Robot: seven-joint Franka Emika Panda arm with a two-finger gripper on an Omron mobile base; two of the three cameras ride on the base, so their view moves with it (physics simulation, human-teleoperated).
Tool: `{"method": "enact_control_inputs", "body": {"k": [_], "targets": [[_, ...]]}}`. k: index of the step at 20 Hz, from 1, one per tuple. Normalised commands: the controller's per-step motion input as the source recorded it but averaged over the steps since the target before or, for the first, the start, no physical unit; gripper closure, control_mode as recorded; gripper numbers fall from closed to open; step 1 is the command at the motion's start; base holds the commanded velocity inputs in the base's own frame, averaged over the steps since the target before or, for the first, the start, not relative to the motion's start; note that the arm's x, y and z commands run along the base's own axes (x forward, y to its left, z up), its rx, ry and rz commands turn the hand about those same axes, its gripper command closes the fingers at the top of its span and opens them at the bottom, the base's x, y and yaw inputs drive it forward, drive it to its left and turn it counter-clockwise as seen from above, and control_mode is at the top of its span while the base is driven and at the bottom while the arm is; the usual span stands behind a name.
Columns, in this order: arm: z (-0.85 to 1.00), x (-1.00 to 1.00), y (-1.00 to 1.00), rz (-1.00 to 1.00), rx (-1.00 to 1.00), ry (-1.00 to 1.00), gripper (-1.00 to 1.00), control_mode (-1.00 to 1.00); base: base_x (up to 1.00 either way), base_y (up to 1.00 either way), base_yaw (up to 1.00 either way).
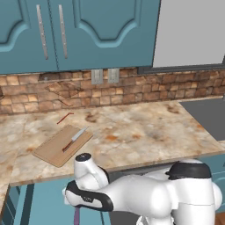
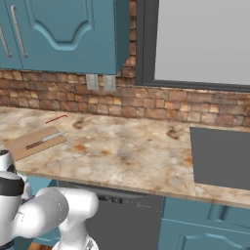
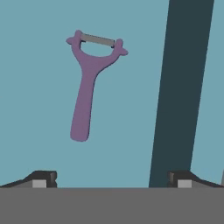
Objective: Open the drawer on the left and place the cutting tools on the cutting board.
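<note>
Knife (image 1: 75, 138) on cutting board (image 1: 57, 151), peeler (image 3: 89, 83) in drawer (image 3: 39, 87) below counter (image 1: 132, 136)

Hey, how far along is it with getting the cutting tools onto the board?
Done: the knife lies on the cutting board. In hand: the open gripper hangs over the purple peeler, lying on the teal drawer floor. Left: grasp the peeler and put it on the board.

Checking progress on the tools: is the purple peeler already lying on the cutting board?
No. The cutting board carries just the knife, while the hand view shows the peeler lying on the drawer's teal floor.
</note>
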Motion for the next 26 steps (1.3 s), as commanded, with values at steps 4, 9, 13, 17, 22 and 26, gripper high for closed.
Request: {"method": "enact_control_inputs", "body": {"k": [4, 9, 13, 17, 22, 26], "targets": [[-0.15, 0.0, 0.01, 0.0, 0.0, -0.08, -1.0, -1.0, 0.0, 0.0, 0.0], [-0.16, 0.0, 0.04, 0.0, 0.0, -0.09, -1.0, -1.0, 0.0, 0.0, 0.0], [-0.15, 0.0, 0.12, 0.0, 0.0, -0.04, -1.0, -1.0, 0.0, 0.0, 0.0], [-0.16, 0.0, 0.25, 0.0, 0.0, 0.0, -1.0, -1.0, 0.0, 0.0, 0.0], [-0.19, 0.05, 0.18, 0.0, 0.0, 0.0, -1.0, -1.0, 0.0, 0.0, 0.0], [-0.21, 0.15, 0.09, 0.0, 0.0, 0.0, -1.0, -1.0, 0.0, 0.0, 0.0]]}}
